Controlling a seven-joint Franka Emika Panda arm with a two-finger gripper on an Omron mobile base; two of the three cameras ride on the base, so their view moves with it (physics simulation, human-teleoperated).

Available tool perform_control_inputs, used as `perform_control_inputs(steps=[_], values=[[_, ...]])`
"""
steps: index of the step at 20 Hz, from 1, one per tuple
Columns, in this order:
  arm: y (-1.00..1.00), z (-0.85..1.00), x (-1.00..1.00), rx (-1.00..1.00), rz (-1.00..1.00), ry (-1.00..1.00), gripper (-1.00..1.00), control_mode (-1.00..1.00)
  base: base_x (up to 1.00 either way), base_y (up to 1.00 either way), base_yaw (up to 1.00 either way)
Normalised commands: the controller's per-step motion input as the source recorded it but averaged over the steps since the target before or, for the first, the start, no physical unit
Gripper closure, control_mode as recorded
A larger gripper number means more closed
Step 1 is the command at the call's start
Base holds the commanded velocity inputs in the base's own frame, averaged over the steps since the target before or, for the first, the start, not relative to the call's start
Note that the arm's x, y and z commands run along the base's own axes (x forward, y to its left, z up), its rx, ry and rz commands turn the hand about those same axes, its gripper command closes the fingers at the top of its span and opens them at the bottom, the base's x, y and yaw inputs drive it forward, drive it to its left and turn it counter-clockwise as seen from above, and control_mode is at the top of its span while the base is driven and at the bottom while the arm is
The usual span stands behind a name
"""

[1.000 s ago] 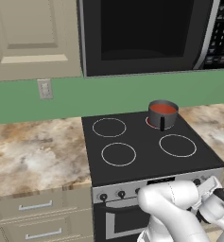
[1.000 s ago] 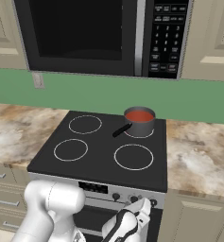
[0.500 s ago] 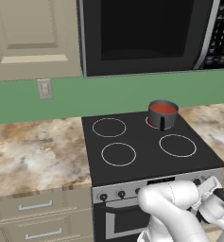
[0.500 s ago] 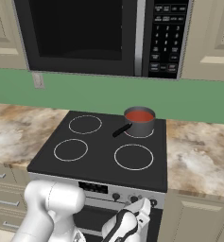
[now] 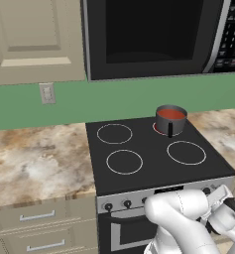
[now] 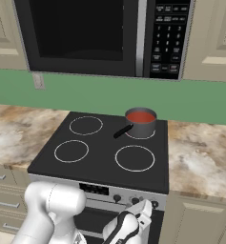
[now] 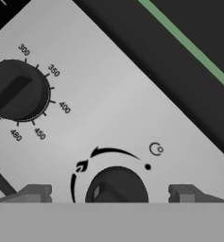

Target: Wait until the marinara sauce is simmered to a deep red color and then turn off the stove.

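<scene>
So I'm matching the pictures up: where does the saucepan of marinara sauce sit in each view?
Left base view: marinara sauce upper right of centre, on the stove's back right burner.
Right base view: sauce just above centre, same burner.
Hand view: not in it.
Shared landmark: the microwave above the stove.

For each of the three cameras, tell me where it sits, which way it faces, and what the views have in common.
Left base view: behind the arm's left, looking forward and down at the stove; white arm at lower right.
Right base view: behind its right, same stove; arm at lower left, tool by the front panel.
Hand view: on the hand, close to the panel, fingertips either side of a knob.
Both base views share the saucepan of marinara sauce on a rear burner.
</scene>
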Motion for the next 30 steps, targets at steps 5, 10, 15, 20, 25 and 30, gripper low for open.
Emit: perform_control_inputs(steps=[5,10,15,20,25,30], values=[[0.0,0.0,0.0,0.0,0.0,0.0,1.0,-1.0,0.0,0.0,0.0],[0.0,0.0,0.0,0.0,0.0,0.0,1.0,-1.0,0.0,0.0,0.0],[0.0,0.0,0.0,0.0,0.0,0.0,1.0,-1.0,0.0,0.0,0.0],[0.0,0.0,0.0,0.0,0.0,0.0,1.0,-1.0,0.0,0.0,0.0],[0.0,0.0,0.0,0.0,0.0,0.0,1.0,-1.0,0.0,0.0,0.0],[0.0,0.0,0.0,0.0,0.0,0.0,1.0,-1.0,0.0,0.0,0.0]])
